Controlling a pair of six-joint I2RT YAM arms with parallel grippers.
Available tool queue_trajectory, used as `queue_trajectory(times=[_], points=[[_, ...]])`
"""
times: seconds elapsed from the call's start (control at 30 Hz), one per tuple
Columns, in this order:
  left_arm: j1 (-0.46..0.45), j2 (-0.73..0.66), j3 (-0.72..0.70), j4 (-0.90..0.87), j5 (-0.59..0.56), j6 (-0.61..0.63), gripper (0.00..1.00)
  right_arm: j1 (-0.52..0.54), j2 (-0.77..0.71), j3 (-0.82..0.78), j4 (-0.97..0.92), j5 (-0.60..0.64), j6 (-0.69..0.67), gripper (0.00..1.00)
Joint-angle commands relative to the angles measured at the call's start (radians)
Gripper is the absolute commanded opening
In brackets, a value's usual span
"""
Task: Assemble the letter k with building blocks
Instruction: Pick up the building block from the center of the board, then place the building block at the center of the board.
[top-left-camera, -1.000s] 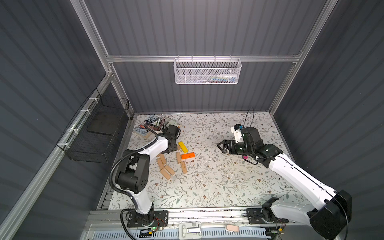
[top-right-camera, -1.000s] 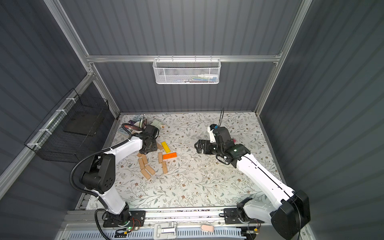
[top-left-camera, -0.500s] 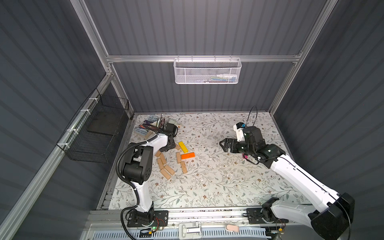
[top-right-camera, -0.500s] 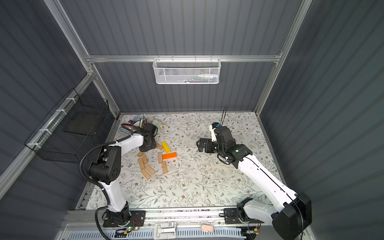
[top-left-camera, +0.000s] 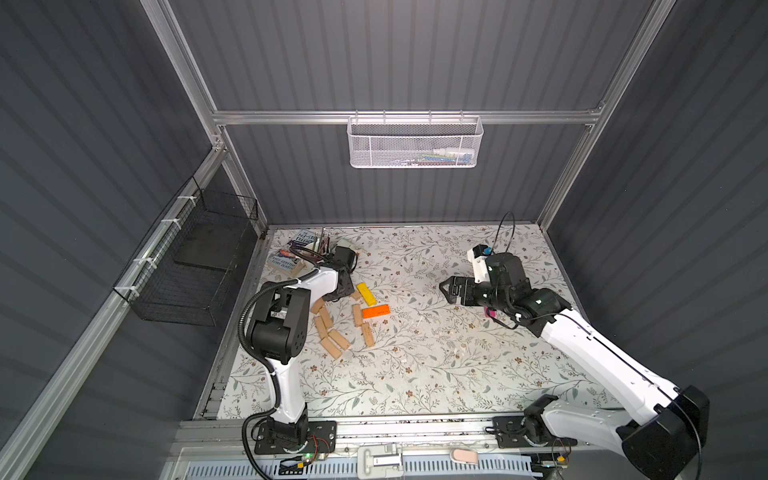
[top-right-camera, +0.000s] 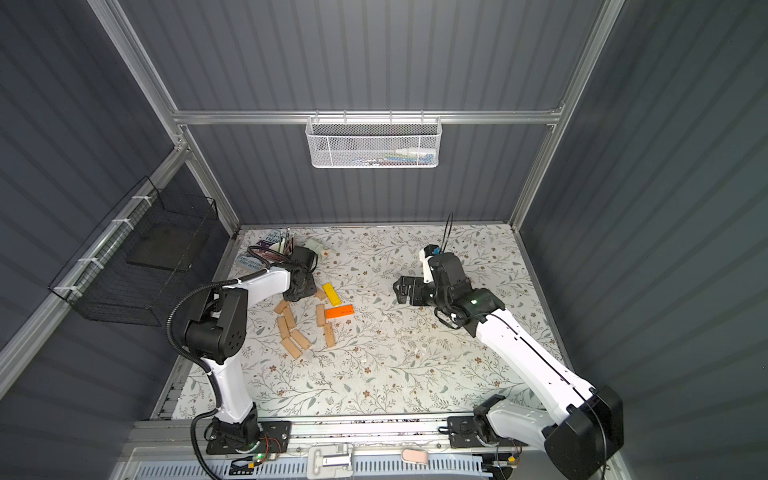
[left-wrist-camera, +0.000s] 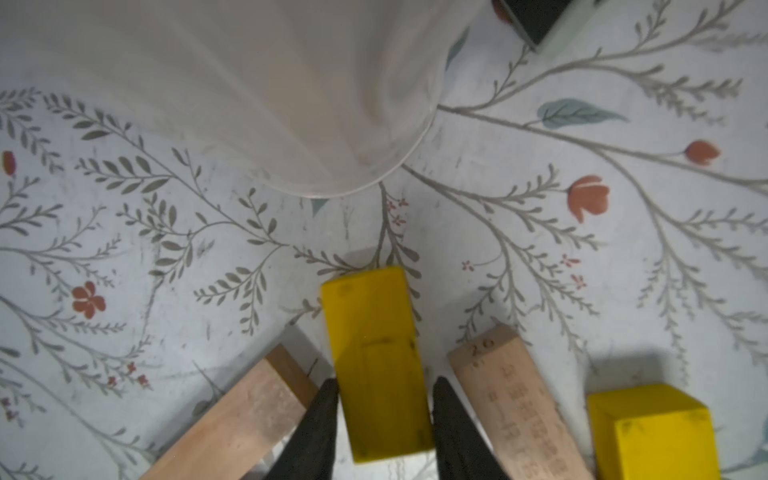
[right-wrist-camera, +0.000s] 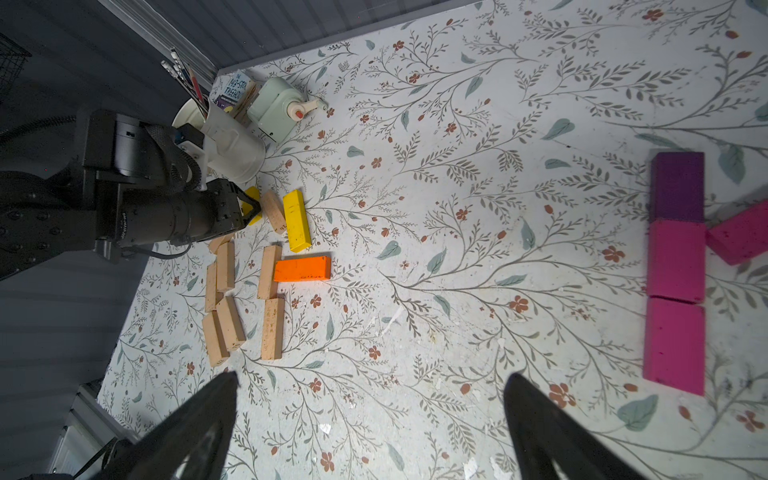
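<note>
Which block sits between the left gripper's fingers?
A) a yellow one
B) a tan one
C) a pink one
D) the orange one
A: in the left wrist view the left gripper has its jaws against both long sides of a yellow block; the orange block lies apart from it.

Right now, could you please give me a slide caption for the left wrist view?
Left gripper clamps a yellow block between two tan blocks, with a white cup just beyond.
</note>
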Motion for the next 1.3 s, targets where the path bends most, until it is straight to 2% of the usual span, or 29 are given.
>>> queue_trajectory(times=[0.0, 0.33, 0.6, 0.7, 0.87, 1.03, 1.07, 1.27], points=[[0.008, 0.017, 0.001, -0.002, 0.020, 0.008, 0.31, 0.004, -0.008, 0.013, -0.027, 0.021, 0.001, 0.99], [0.008, -0.032, -0.036, -0.008, 0.020, -0.002, 0.31, 0.004, 0.001, 0.023, -0.015, 0.006, 0.010, 0.99], [-0.015, -0.187, -0.058, -0.030, 0.135, 0.006, 0.27, 0.003, 0.005, 0.013, 0.006, 0.027, 0.036, 0.99], [-0.086, -0.258, -0.038, -0.057, 0.119, 0.025, 0.27, -0.004, -0.005, 0.005, 0.011, 0.072, 0.060, 0.99], [-0.305, -0.282, 0.020, -0.063, 0.083, 0.030, 0.28, -0.078, -0.043, -0.025, -0.001, 0.140, 0.116, 0.99], [-0.536, -0.163, 0.124, -0.058, 0.044, 0.028, 0.28, -0.242, -0.154, -0.110, 0.018, 0.068, 0.188, 0.99], [-0.574, -0.131, 0.181, -0.055, 0.032, 0.022, 0.28, -0.269, -0.173, -0.125, 0.017, 0.057, 0.197, 0.99], [-0.685, 0.075, 0.307, -0.002, 0.036, 0.020, 0.28, -0.370, -0.275, -0.185, -0.020, 0.045, 0.211, 0.99]])
